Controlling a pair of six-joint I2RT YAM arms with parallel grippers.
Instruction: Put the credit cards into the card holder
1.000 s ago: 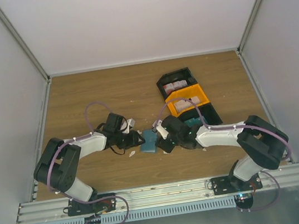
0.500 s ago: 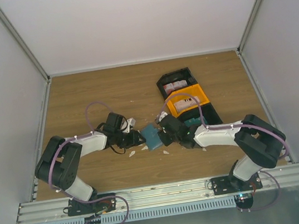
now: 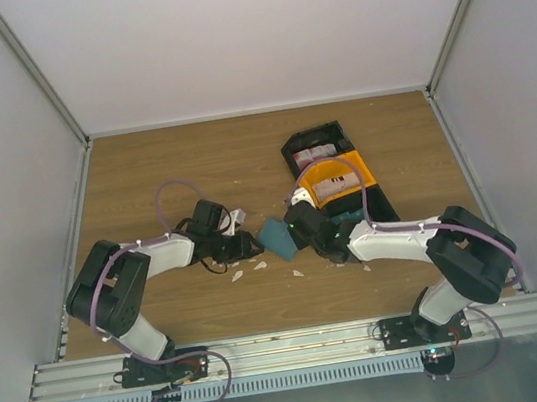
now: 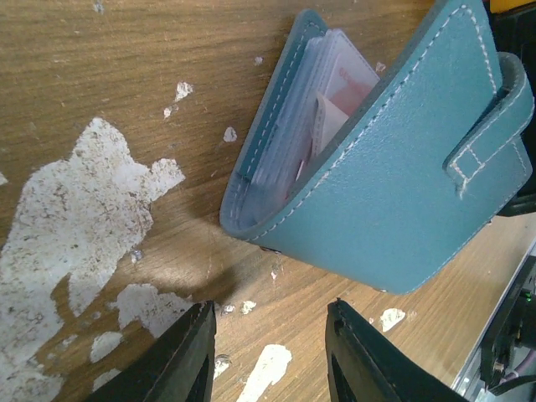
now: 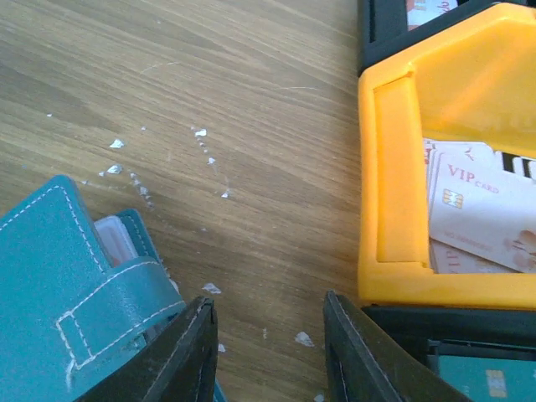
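Teal leather fills your left wrist view: the card holder (image 4: 377, 193) gapes in a V with credit cards (image 4: 335, 92) tucked in its clear sleeves, which the top view cannot show you. The right wrist view and the top view show more cards lying in the orange bin (image 5: 394, 167). Both arms reach low and inward, facing each other across the holder at mid-table. The left gripper (image 4: 270, 322) and right gripper (image 5: 268, 314) each have fingers spread over bare wood. The holder's fold points left and its strap right.

Card holder (image 5: 67, 276) cut off lower-left; right jaws' hold unclear.
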